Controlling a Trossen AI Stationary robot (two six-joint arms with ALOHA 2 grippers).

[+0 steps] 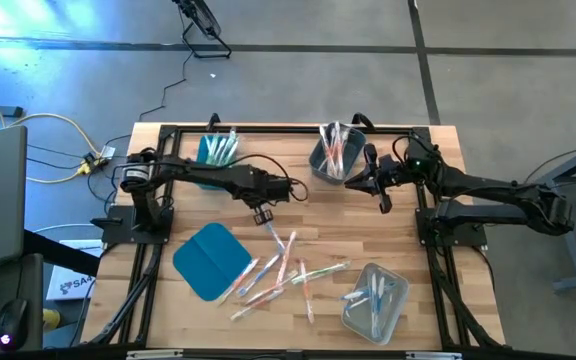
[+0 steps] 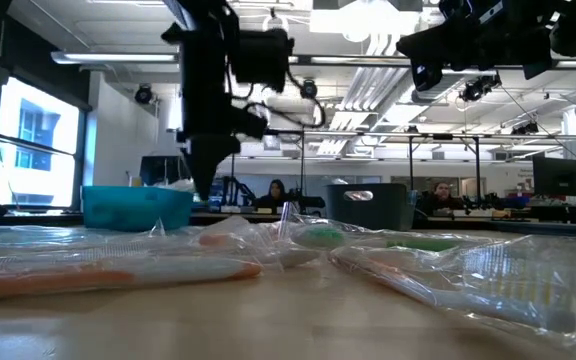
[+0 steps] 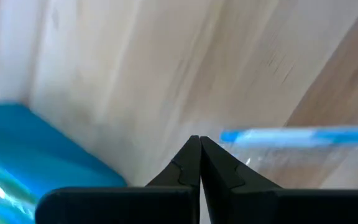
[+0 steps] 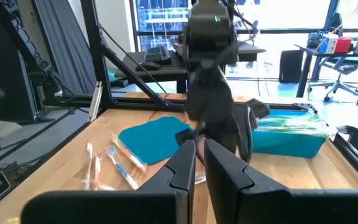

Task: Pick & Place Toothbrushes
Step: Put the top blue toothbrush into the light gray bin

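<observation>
On the slatted wooden worktop (image 1: 408, 200), the left hand (image 1: 262, 216) hangs with fingers pressed together, empty, above bare wood beside the flat rounded teal lid (image 1: 211, 260). Thin wrapped toothbrushes (image 1: 286, 272) lie scattered mid-worktop, mostly slanting diagonally; their wrappers blur in the low view. The right hand (image 1: 384, 203), nearly closed and holding nothing, hovers by the grey bin (image 1: 336, 158).

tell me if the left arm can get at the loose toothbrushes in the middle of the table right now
Probably yes. The left gripper hangs shut just above the bare wood beside the loose toothbrushes, with nothing between them. It must open first. The teal lid lies off to the side.
</observation>
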